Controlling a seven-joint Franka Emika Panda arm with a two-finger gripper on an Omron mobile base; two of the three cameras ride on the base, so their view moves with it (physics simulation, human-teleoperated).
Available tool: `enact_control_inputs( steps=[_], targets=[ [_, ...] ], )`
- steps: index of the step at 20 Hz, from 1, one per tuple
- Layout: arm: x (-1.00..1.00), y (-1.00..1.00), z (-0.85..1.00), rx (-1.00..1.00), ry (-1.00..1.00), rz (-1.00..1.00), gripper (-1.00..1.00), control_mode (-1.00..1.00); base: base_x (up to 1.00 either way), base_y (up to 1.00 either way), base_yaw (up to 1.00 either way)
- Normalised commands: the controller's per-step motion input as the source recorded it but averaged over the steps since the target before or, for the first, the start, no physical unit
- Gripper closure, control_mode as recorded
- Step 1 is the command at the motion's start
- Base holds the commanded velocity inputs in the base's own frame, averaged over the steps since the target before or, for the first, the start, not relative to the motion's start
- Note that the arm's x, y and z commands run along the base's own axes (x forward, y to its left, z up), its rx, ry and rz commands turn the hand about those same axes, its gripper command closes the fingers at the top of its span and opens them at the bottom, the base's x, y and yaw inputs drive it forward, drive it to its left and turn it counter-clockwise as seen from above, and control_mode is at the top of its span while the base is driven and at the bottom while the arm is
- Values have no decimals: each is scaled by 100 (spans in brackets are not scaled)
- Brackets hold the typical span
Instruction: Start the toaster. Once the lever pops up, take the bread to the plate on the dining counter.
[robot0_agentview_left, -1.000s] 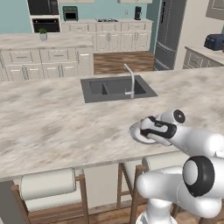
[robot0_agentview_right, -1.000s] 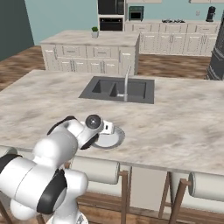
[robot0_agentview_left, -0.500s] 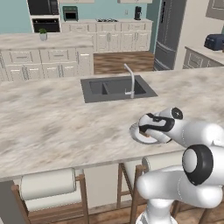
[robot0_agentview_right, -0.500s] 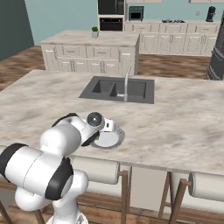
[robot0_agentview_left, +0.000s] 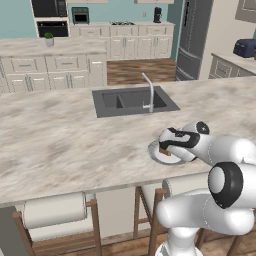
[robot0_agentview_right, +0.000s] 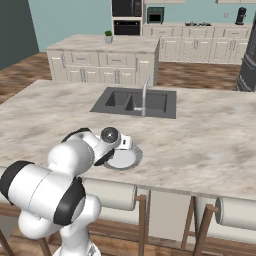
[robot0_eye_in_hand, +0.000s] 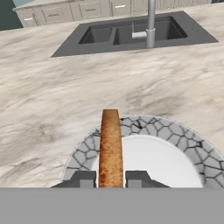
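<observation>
Golden-brown bread (robot0_eye_in_hand: 110, 146) is standing on edge between your gripper's (robot0_eye_in_hand: 110, 177) two dark fingertips (robot0_eye_in_hand: 84, 178), which are open and just clear of it on both sides; you are looking straight down the slice's thin edge in the hand view. Its long axis is running away from the hand, out toward the sink (robot0_eye_in_hand: 131, 34) and the faucet (robot0_eye_in_hand: 150, 22).

What the coming move is turning on, as I judge it, is this: the slice is resting on the plate (robot0_eye_in_hand: 175, 162), with the plate's white well below and to the right of the bread in the hand view, and the mottled grey rim (robot0_eye_in_hand: 131, 127) passing under the slice's far end. So the plate is lying beneath the gripper, not off to a side.

From the base cameras you are seeing the gripper (robot0_agentview_left: 167, 149) low over the plate (robot0_agentview_left: 156, 156) near the front edge of the dining counter (robot0_agentview_left: 60, 140), well short of the sink. The toaster (robot0_agentview_left: 245, 48) is sitting far off on the side counter at the right.

No brands, labels or readable writing are showing anywhere.
</observation>
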Motion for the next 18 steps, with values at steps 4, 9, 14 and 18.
enact_control_inputs(
  steps=[4,9,14,18],
  targets=[
    [0,0,0,0,0,0,-100,-100,0,0,0],
    [0,0,0,0,0,0,-100,-100,0,0,0],
    [0,0,0,0,0,0,-100,-100,0,0,0],
    [0,0,0,0,0,0,-100,-100,0,0,0]
  ],
)
